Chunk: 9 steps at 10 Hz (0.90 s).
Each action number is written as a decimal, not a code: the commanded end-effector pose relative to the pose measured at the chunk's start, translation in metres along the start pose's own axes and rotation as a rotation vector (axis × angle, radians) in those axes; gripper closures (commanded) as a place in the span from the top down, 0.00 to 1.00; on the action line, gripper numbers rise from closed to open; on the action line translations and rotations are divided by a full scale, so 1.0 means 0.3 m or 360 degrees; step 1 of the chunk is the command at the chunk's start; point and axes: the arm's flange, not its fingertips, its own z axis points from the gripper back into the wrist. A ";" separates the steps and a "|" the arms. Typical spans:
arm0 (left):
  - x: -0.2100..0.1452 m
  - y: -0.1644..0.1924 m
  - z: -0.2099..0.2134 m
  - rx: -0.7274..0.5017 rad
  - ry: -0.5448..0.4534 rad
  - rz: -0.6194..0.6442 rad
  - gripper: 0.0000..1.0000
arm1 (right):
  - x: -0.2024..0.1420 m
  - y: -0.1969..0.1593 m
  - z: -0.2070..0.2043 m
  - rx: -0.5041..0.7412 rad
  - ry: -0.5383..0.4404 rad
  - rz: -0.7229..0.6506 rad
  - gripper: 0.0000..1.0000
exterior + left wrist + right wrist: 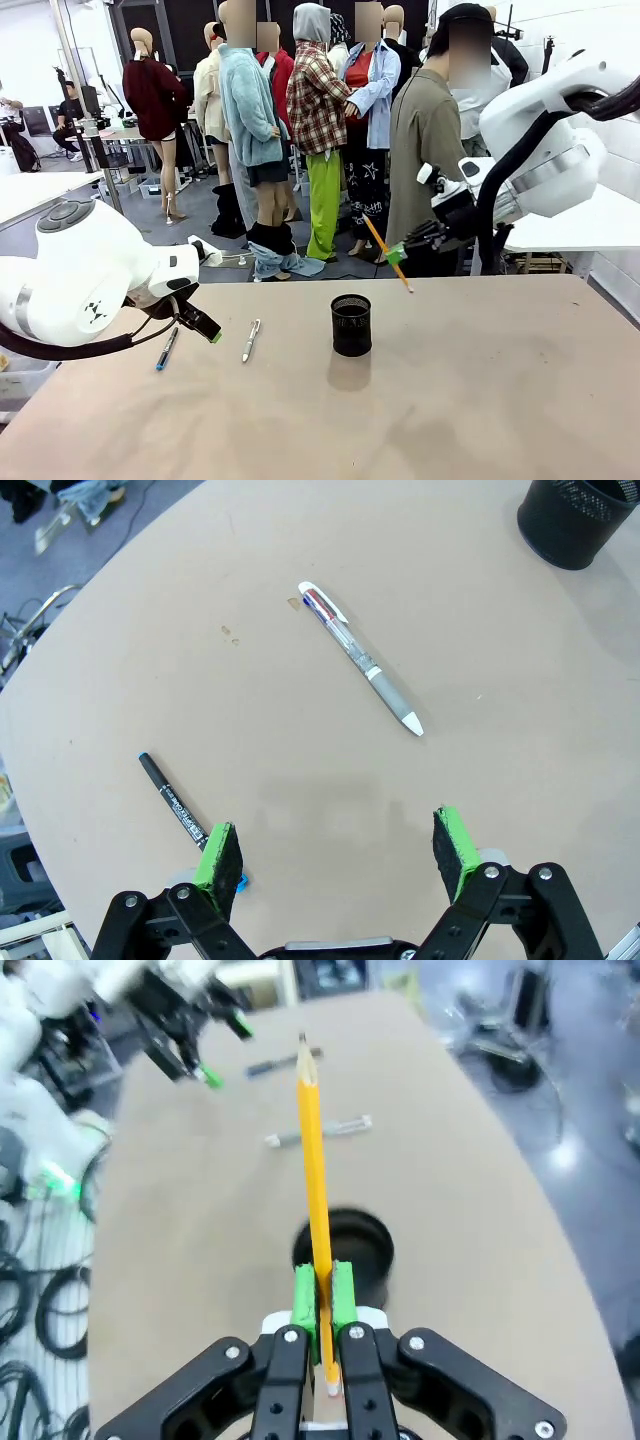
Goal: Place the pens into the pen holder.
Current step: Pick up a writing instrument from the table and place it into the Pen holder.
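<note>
My right gripper [396, 254] is shut on an orange pencil [388, 256], which hangs slanted in the air above and right of the black mesh pen holder [351, 324]. In the right wrist view the pencil [312, 1150] points forward from the shut pads [305, 1300], with the holder [345, 1250] beneath it. A silver-white pen [250, 340] and a dark-and-blue pen [167, 348] lie on the table left of the holder. My left gripper [205, 328] hovers open and empty above the dark pen [172, 800], with the silver-white pen [362, 658] ahead and the holder [575, 520] farther off.
The tan table [480, 400] has a straight far edge. A person [425, 140] stands behind it near my right arm. Cables [40, 1310] lie on the floor off the table's side.
</note>
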 end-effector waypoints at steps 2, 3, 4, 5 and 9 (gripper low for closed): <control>-0.002 0.005 0.001 0.0000 -0.0001 0.0007 1.00 | 0.010 -0.055 -0.126 0.0161 -0.0287 0.0094 0.00; -0.002 0.005 0.001 0.0000 -0.0001 0.0007 1.00 | 0.018 -0.077 -0.167 0.0242 -0.0330 0.0090 0.00; -0.002 0.005 0.001 0.0000 -0.0001 0.0007 1.00 | 0.022 -0.094 -0.214 0.0266 -0.0355 0.0101 0.00; -0.002 0.005 0.001 0.0000 -0.0001 0.0007 1.00 | 0.014 -0.114 -0.250 0.0267 -0.0366 0.0093 0.00; -0.002 0.005 0.001 0.0000 -0.0001 0.0007 1.00 | -0.044 -0.160 -0.356 0.0328 -0.0345 0.0065 0.00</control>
